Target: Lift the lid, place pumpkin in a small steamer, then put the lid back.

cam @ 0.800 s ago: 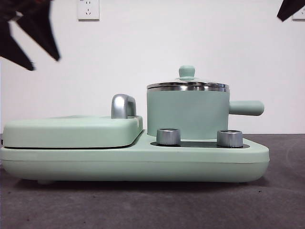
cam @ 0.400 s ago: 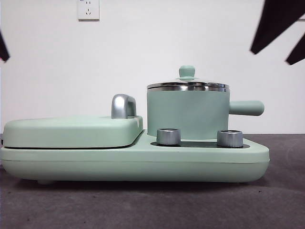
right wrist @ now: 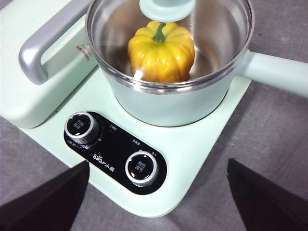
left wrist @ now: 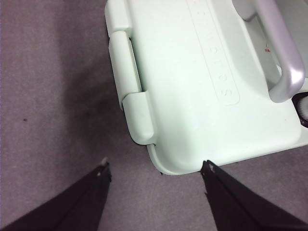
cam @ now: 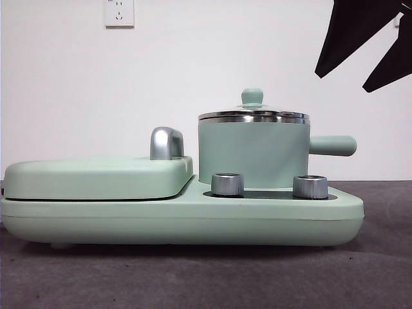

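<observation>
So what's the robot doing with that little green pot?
Nothing is being held right now. The pumpkin sits inside the small steamer, and the lid is on top of it. The right gripper hangs open above the pot and its two dials. The left gripper, also open, hangs over the corner of the flat griddle cover. The job looks about finished.

Matte black left tool (left wrist: 154, 171), right tool (right wrist: 159, 166), plain tapered wedge-shaped jaws
</observation>
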`<state>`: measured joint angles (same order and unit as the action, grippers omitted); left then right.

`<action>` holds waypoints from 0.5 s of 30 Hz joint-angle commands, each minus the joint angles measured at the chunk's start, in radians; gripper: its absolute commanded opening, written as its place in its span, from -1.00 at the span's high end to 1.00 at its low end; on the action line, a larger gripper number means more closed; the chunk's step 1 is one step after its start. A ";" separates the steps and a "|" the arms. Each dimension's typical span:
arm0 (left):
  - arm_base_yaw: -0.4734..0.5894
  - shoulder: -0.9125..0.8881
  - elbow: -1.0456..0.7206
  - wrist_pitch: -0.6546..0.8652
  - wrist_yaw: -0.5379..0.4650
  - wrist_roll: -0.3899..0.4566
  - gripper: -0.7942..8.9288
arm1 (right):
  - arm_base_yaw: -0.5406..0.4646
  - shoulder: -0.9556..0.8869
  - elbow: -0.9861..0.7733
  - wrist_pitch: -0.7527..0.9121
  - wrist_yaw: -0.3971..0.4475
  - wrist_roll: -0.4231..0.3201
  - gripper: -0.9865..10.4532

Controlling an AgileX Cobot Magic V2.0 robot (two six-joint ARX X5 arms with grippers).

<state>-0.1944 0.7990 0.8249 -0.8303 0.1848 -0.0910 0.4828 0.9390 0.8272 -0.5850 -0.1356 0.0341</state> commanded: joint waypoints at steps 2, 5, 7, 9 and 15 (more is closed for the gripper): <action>-0.002 0.005 0.004 0.008 -0.001 -0.005 0.42 | 0.006 -0.001 0.005 0.002 -0.002 0.011 0.14; -0.002 0.005 0.004 0.010 0.001 -0.006 0.83 | 0.006 -0.002 0.005 0.000 -0.001 0.003 0.78; -0.002 0.005 0.004 0.012 0.001 -0.004 0.82 | 0.006 0.000 0.005 0.012 0.001 0.008 0.80; -0.002 0.002 0.005 0.005 -0.001 -0.002 0.82 | 0.006 -0.002 0.005 0.012 -0.007 0.008 0.80; -0.002 0.002 0.004 0.013 -0.001 -0.001 0.82 | 0.006 -0.006 0.005 0.039 -0.002 0.007 0.80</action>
<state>-0.1944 0.7971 0.8249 -0.8280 0.1852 -0.0948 0.4828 0.9298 0.8272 -0.5556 -0.1375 0.0372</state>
